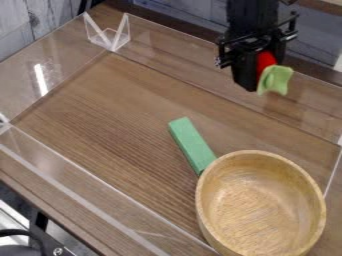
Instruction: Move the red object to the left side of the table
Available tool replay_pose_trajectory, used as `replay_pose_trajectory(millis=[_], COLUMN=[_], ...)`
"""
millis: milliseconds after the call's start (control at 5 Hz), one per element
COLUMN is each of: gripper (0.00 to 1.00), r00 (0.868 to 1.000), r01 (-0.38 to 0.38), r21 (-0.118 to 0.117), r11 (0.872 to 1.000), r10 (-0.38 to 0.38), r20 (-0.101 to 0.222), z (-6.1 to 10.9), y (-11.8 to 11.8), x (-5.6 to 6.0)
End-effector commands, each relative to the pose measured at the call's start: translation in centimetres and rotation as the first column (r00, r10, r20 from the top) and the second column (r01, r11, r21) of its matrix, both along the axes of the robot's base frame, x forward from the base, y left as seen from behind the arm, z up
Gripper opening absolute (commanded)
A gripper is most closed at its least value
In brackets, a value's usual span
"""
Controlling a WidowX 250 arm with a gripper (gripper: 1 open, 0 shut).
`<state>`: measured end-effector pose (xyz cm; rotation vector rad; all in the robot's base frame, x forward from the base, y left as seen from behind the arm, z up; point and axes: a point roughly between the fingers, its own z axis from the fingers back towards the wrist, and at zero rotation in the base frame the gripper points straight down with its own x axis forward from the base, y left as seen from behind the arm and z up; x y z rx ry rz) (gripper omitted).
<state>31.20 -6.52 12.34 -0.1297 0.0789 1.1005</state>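
Note:
The red object [267,71], a small glossy toy fruit with a light green leafy end, hangs above the table [107,120] near its far right side. My black gripper [257,72] points down and is shut on the red object, whose green end sticks out to the right of the fingers. Most of the red part is hidden behind the fingers.
A flat green rectangular block [191,143] lies near the middle of the wood-grain top. A wooden bowl [261,205] stands at the near right corner. Low clear acrylic walls [54,80] border the tabletop, with a clear folded stand [107,32] at the far left.

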Motion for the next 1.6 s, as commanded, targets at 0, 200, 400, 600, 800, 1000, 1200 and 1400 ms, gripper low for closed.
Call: replay_pose_trajectory(millis=[0,200,400,600,800,1000,1200,1400], gripper=[0.0,0.0,0.0,0.0,0.0,0.0,0.0,0.0], r00=[0.997,0.996,0.995,0.994,0.994,0.993,0.992,0.991], r01=[0.014,0.021,0.027,0.026,0.019,0.02,0.008,-0.017], r21=[-0.001,0.004,0.01,0.015,0.021,0.03,0.021,0.011], r11=[1.0,1.0,1.0,1.0,1.0,0.999,1.0,1.0], r10=[-0.014,-0.021,-0.028,-0.028,-0.021,-0.023,-0.01,0.015], r20=[0.082,0.09,0.097,0.103,0.109,0.115,0.123,0.132], z=[2.2,2.3,2.4,2.5,2.5,2.3,3.6,5.2], y=[0.1,0.4,0.7,0.9,1.1,1.0,2.9,5.1], x=[0.0,-0.1,-0.3,-0.5,-0.8,-1.0,-2.0,-3.1])
